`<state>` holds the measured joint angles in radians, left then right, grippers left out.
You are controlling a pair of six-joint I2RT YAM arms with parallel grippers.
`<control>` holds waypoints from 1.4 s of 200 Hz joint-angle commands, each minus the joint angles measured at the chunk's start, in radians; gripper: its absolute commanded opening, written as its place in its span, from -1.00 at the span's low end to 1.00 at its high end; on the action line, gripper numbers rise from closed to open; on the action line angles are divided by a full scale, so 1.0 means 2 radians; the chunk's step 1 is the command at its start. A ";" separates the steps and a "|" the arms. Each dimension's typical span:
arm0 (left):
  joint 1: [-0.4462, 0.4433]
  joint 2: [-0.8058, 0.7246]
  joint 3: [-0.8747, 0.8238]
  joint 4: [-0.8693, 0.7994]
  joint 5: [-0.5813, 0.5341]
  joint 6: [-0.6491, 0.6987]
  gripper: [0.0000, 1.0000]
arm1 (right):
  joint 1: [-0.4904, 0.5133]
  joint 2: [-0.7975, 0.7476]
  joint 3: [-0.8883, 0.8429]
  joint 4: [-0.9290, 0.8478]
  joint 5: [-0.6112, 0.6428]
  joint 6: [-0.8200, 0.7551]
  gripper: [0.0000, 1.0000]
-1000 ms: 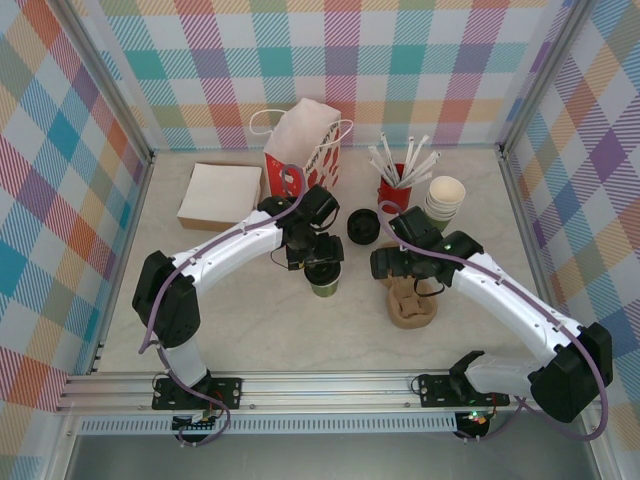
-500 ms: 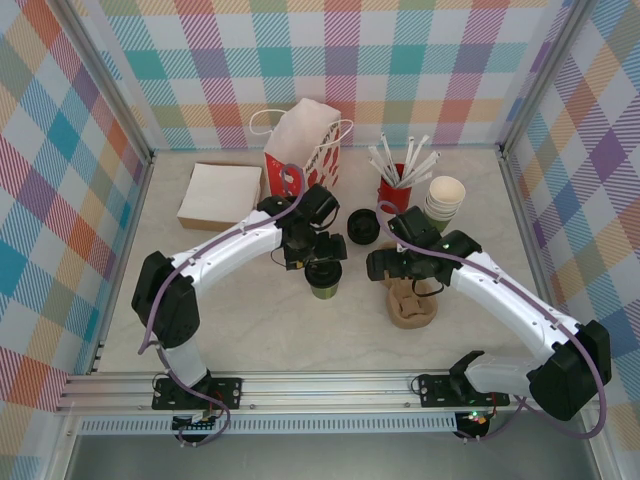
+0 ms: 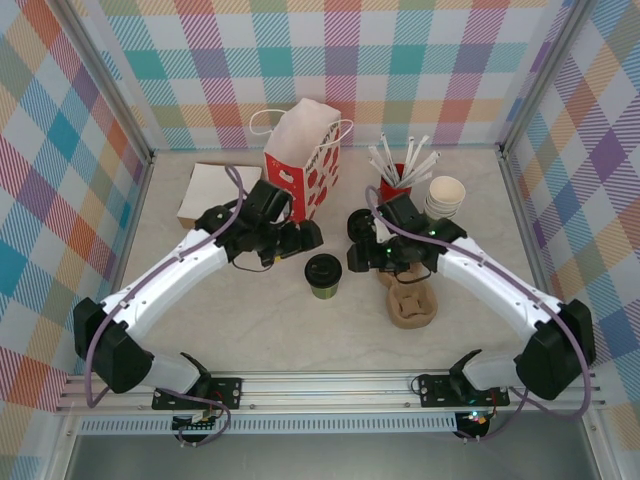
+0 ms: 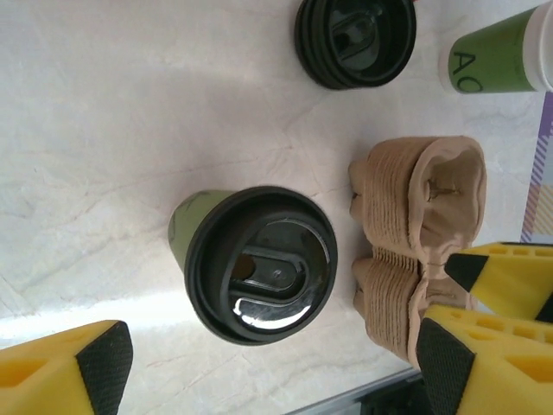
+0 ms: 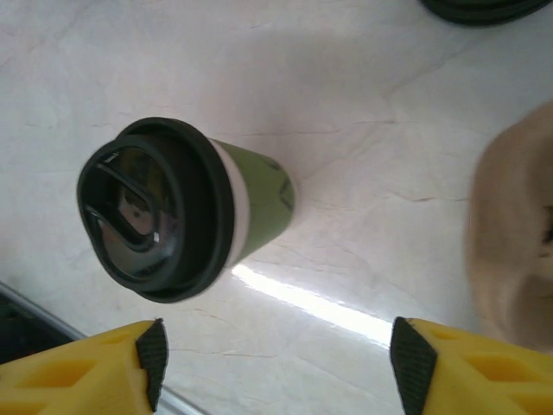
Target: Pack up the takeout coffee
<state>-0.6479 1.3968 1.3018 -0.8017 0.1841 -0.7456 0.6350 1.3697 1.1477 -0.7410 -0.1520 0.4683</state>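
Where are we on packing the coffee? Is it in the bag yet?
Not yet. Done: the takeout coffee stands lidded on the table. In hand: nothing; the left gripper and right gripper are open either side of it. Left: grasp the coffee and put it in the red bag at the back.

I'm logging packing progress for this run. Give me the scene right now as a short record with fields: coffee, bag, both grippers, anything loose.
takeout coffee: upright on the table, black lid fitted, outside the bag
red paper bag: standing behind the coffee, near the back wall
left gripper: open, holding nothing, clear of the coffee
right gripper: open, holding nothing, clear of the coffee
loose black lid: flat on the table, apart from the coffee
packing: not yet done
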 commanded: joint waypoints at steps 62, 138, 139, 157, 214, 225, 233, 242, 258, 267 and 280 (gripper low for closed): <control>0.000 0.000 -0.089 0.056 0.067 -0.035 0.64 | 0.013 0.107 0.073 0.007 -0.044 0.026 0.18; 0.000 0.036 -0.083 0.046 0.057 -0.022 0.53 | 0.013 0.132 0.090 0.017 -0.053 0.028 0.13; 0.000 0.037 -0.083 0.045 0.057 -0.022 0.53 | 0.013 0.132 0.090 0.017 -0.053 0.028 0.13; 0.000 0.041 -0.084 0.046 0.056 -0.021 0.51 | 0.013 0.139 0.093 0.017 -0.054 0.028 0.12; 0.000 0.046 -0.087 0.044 0.056 -0.017 0.46 | 0.015 0.153 0.093 0.007 -0.055 0.027 0.03; 0.000 0.047 -0.089 0.044 0.057 -0.014 0.45 | 0.016 0.155 0.091 0.003 -0.054 0.028 0.03; 0.000 0.049 -0.089 0.044 0.057 -0.012 0.45 | 0.017 0.156 0.090 0.001 -0.053 0.027 0.03; 0.000 0.050 -0.090 0.044 0.056 -0.012 0.44 | 0.018 0.157 0.088 -0.001 -0.051 0.028 0.02; 0.000 0.054 -0.092 0.044 0.055 -0.010 0.43 | 0.018 0.158 0.087 -0.002 -0.051 0.028 0.03; 0.000 0.056 -0.093 0.043 0.053 -0.008 0.42 | 0.018 0.159 0.087 -0.003 -0.051 0.028 0.03; 0.000 0.059 -0.095 0.041 0.049 -0.007 0.41 | 0.019 0.161 0.088 -0.007 -0.049 0.027 0.02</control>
<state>-0.6472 1.4956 1.1252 -0.7029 0.2977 -0.7845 0.6628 1.6676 1.3094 -0.7120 -0.2478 0.5167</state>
